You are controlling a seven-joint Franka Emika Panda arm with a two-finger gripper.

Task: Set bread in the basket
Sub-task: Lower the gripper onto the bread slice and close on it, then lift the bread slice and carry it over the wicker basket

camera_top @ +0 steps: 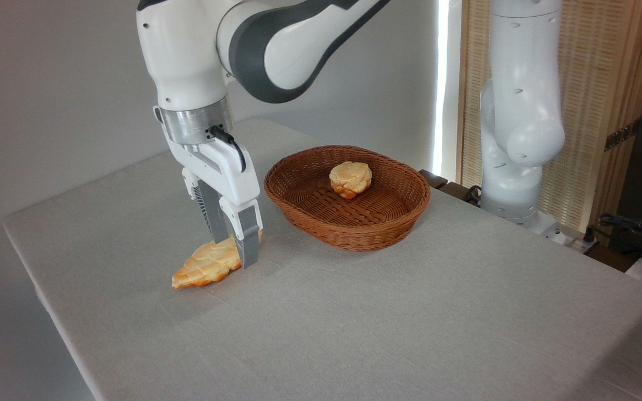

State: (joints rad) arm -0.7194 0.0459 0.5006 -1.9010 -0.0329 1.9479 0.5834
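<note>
On the table (410, 323), gripper (234, 248) hides the bread's (204, 267) right end.

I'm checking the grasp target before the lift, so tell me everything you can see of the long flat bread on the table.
The bread is a flat, elongated, leaf-shaped pastry, golden-orange with paler scored lobes across its crust. It lies flat on the grey tablecloth, long axis running from lower left to upper right, left of the wicker basket and outside it. The gripper hangs over its upper-right end, one finger partly hiding it from view; whether the pads already press it is unclear. It looks whole and undamaged.
</note>
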